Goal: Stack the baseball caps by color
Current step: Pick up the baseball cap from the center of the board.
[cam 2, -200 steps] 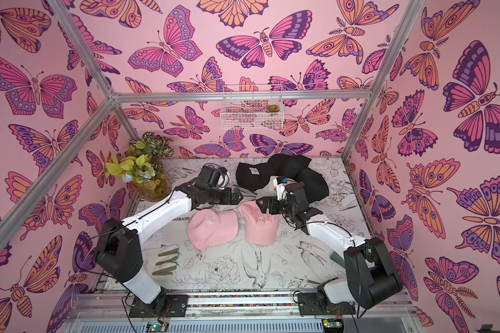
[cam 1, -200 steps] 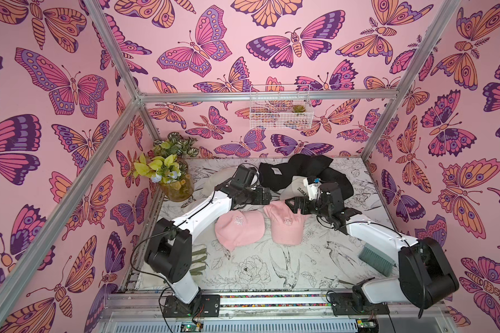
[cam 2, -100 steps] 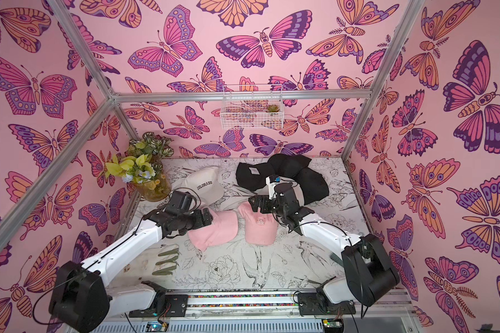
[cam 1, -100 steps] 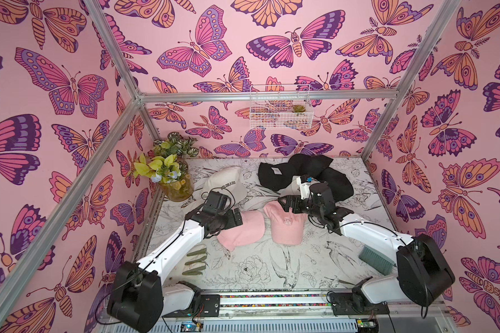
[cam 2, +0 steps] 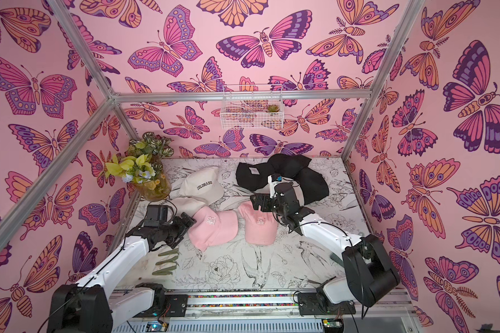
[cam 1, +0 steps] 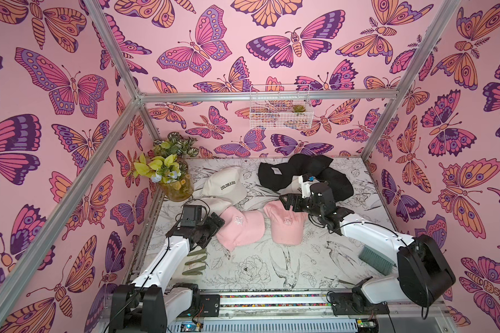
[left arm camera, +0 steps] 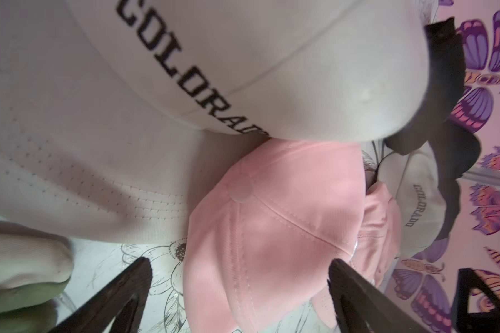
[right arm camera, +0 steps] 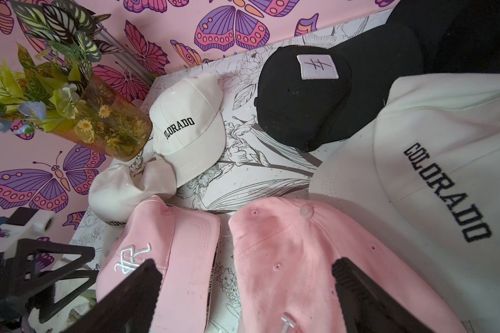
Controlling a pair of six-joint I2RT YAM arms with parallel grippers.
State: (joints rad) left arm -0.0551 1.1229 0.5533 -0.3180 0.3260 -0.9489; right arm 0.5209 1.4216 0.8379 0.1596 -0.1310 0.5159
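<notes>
A vase (cam 1: 176, 184) stands in the table's (cam 1: 257, 268) back left corner. A lettered cap (cam 1: 224, 184) lies just right of it, a second cap (cam 1: 214, 203) touching its front. Before these, mid-table, the R cap (cam 1: 240, 227) lies just left of the LA cap (cam 1: 286, 227). A cap heap (cam 1: 300, 167) sits behind the LA cap. A glove (cam 1: 195, 261) lies front left, a brush (cam 1: 375, 259) front right.

Both top views high over the near side, angled down at the far wall (cam 1: 214, 129), left wrist view close against the soft light-pink monogrammed cap (left arm camera: 272, 230), right wrist view facing far-left, sharing that cap.
</notes>
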